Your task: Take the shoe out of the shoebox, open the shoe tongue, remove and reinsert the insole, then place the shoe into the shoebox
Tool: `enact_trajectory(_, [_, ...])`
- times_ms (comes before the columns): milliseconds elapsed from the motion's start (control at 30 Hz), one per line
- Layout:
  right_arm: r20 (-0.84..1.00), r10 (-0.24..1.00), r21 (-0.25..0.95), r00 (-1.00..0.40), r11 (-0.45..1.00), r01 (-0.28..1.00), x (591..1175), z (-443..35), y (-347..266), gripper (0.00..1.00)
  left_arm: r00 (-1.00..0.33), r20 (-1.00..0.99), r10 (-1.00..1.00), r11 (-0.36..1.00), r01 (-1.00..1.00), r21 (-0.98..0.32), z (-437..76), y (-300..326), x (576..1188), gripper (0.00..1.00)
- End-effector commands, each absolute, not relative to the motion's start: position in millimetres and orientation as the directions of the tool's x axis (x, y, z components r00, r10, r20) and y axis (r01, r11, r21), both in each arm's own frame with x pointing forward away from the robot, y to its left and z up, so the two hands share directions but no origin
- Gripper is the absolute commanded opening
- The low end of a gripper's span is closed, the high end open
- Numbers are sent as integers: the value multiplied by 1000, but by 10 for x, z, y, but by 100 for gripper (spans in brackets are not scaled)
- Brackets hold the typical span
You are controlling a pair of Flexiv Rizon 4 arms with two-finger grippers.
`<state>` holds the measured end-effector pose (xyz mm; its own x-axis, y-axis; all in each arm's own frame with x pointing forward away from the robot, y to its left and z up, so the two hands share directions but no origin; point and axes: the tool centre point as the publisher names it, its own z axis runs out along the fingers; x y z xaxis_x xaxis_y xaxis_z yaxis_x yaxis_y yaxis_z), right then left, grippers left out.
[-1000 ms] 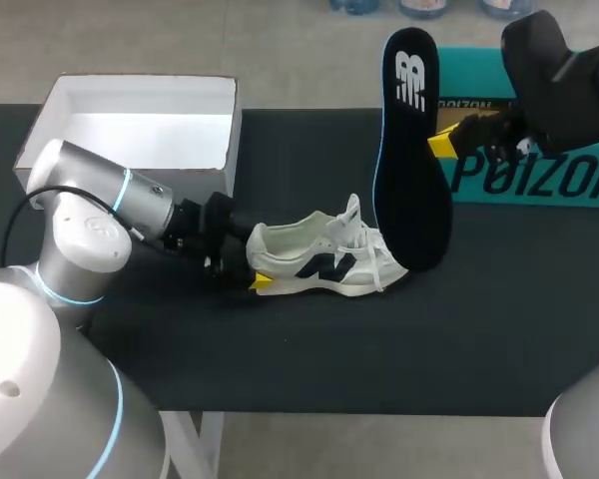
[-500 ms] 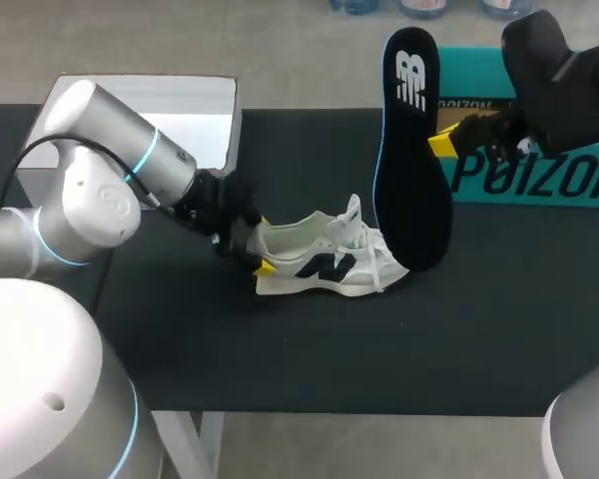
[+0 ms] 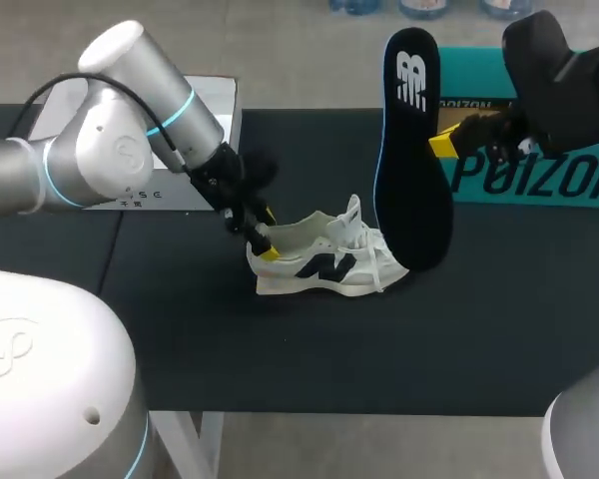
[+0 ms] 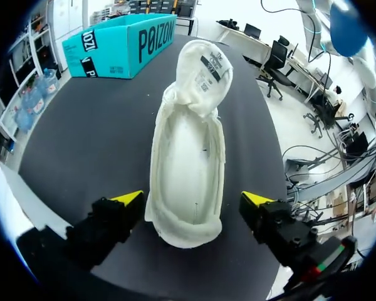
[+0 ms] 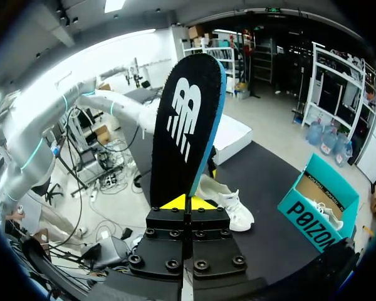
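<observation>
A white sneaker (image 3: 324, 262) stands on its sole on the black table, toe pointing right. My left gripper (image 3: 267, 236) hangs open over its heel. In the left wrist view the sneaker (image 4: 189, 138) runs away from the gripper (image 4: 193, 199), tongue folded forward and no insole inside; its heel sits between the spread fingers, neither clearly pressing on it. My right gripper (image 3: 445, 142) is shut on the edge of the black insole (image 3: 411, 150), held upright above the sneaker's toe. From the right wrist, the insole (image 5: 185, 125) rises from the shut gripper (image 5: 188, 202). The teal shoebox (image 3: 539, 170) stands at the back right.
A white box (image 3: 215, 100) sits at the back left, partly hidden by my left arm. In the right wrist view the teal shoebox (image 5: 316, 207) holds a second sneaker. Bare black table (image 3: 379, 349) stretches in front of the sneaker.
My left arm has swung up and back, carrying its open gripper from beside the heel at table level to above the heel. The right arm and the insole have not moved.
</observation>
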<state>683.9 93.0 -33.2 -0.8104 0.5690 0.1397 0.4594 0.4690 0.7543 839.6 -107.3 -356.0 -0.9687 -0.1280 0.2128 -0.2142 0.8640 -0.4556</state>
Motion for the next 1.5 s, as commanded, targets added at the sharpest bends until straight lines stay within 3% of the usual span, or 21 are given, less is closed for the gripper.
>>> enact_trajectory(33, [142,569,750,-810,472,463,6888,-330,973,0,-972,167,-167,977,-186,-107,-3367,-1088,8292,100])
enact_trajectory(567, [142,569,750,-810,472,463,6888,-330,973,0,-993,112,-25,997,-17,70,-3128,-936,8184,100])
enact_trajectory(1033, [142,569,750,-810,472,463,6888,-330,973,0,-1000,23,-17,999,-18,-32,-3241,-790,8254,100])
enact_trajectory(1500, [142,569,750,-810,472,463,6888,-330,973,0,-999,38,-38,999,-39,-17,-3264,-832,8325,100])
